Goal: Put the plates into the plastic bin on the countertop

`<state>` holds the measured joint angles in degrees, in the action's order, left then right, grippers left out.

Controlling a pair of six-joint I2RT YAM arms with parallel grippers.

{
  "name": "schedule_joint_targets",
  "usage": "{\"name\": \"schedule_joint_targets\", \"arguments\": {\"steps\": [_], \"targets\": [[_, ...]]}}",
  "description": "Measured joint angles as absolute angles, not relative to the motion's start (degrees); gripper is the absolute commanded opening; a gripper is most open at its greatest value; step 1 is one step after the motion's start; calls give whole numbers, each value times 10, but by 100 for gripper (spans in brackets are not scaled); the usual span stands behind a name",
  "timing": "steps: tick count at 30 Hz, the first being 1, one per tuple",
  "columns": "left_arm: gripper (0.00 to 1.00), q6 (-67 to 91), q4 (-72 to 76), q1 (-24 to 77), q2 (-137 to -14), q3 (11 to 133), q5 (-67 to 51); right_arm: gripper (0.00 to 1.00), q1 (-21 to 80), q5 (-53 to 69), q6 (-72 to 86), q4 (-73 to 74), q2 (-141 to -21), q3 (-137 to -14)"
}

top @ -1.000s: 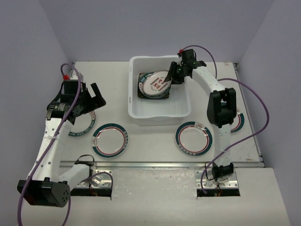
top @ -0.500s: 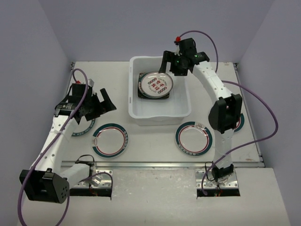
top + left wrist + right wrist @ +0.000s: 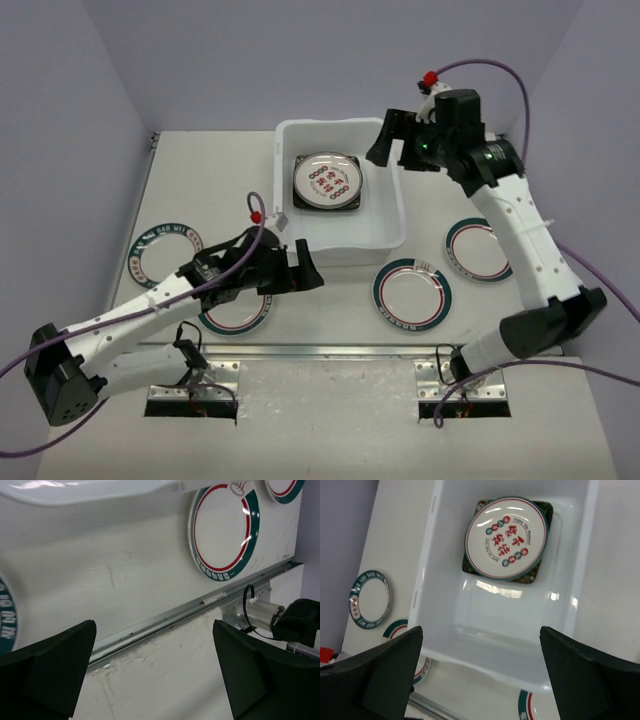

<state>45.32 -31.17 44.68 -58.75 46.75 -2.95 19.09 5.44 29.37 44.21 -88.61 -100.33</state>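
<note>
Left hand (image 3: 305, 270) spread beside plastic bin (image 3: 345, 250)

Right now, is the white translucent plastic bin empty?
No, a round white plate with red characters lies in the plastic bin on a square black plate.

Robotics laboratory test cell: plain pale-lilac partition walls (image 3: 70, 120) enclose an off-white matte bench (image 3: 200, 180); bolted metal mounting brackets (image 3: 222, 369) and loose purple cables (image 3: 480, 63) mark an experimental rig.

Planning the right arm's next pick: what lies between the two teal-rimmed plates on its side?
Only bare countertop, seen in the top view: the nearer plate and the farther plate sit apart with nothing between.
</note>
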Motion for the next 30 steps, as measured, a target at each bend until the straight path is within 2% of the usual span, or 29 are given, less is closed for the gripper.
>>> {"name": "schedule_joint_targets", "arguments": {"steps": [6, 16, 23, 26, 29, 30], "targets": [[100, 542, -135, 569, -703, 419, 28, 99, 170, 32, 307, 427, -681, -824], [100, 614, 133, 596, -949, 445, 42, 99, 170, 25, 348, 441, -603, -696], [74, 633, 259, 601, -1048, 498, 58, 99, 170, 36, 364, 438, -559, -694], [78, 635, 279, 603, -1059, 503, 67, 99, 170, 40, 369, 438, -544, -694], [98, 636, 275, 611, -1059, 504, 80, 99, 170, 42, 372, 438, -532, -694], [100, 637, 271, 615, -1058, 504, 85, 99, 170, 43, 373, 438, -528, -694]]}}
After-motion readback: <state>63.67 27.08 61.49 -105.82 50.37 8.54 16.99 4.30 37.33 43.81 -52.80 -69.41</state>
